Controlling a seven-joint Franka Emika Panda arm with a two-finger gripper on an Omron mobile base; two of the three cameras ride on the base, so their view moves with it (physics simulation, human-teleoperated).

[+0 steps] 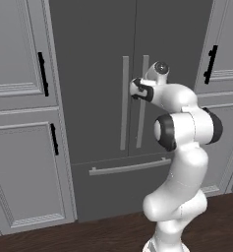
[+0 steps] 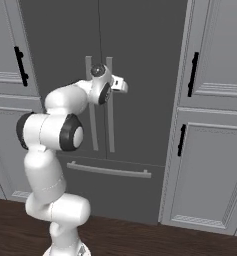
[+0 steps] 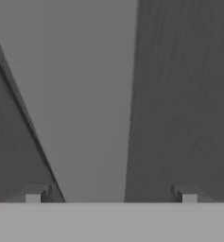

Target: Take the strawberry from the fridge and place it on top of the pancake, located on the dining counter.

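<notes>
Against the shut fridge (image 1: 98, 74), gripper (image 3: 111, 196) (jaws wide) faces a silver handle (image 3: 92, 104).

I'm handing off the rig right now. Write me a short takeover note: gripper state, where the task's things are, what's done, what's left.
Gripper: open, holding nothing, right up at the fridge's vertical bar handles, with one silver handle between the fingertips.
Fridge: both upper doors and the bottom drawer shut.
Strawberry, pancake and dining counter: cannot be placed from these views.
Done: arm brought to the handle.
Left: close on the handle, pull the door open, find and take the strawberry, drive to the dining counter, set it on the pancake.
</notes>
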